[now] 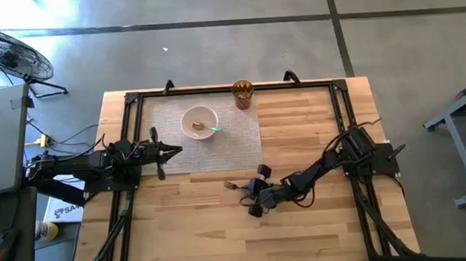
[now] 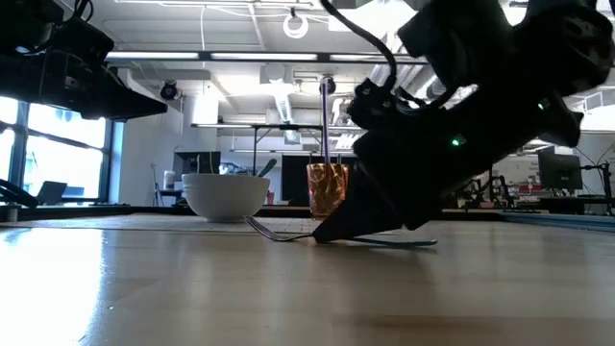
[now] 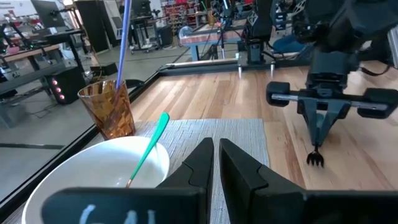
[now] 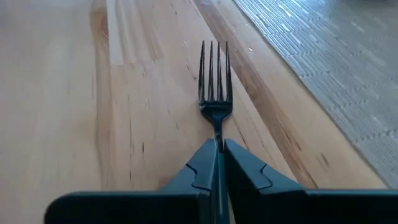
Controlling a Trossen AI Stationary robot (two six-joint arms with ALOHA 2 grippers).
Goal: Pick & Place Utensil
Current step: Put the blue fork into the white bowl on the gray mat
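Observation:
A dark metal fork (image 4: 214,74) lies on the wooden table, its tines (image 1: 230,184) toward the table's left; it also shows in the low view (image 2: 279,232) and the left wrist view (image 3: 316,158). My right gripper (image 1: 250,192) is low over the table and shut on the fork's neck. A white bowl (image 1: 199,121) with a green-handled utensil (image 1: 214,129) stands on the grey placemat (image 1: 241,134). An amber cup (image 1: 242,94) holding a purple straw stands at the mat's far edge. My left gripper (image 1: 177,150) hovers shut at the mat's left edge. My right gripper pinches the fork's neck (image 4: 217,132) just behind the tines between its two fingers. The fingers slant down from the table's right and lie along the fork. The tines (image 2: 261,227) rest on or just over the table; the handle (image 2: 408,242) trails under the gripper.
Black frame rails (image 1: 130,129) run along the table's left, right and far edges. Bare wood lies toward the near edge. A fan (image 1: 5,52) and a side table stand on the floor to the left.

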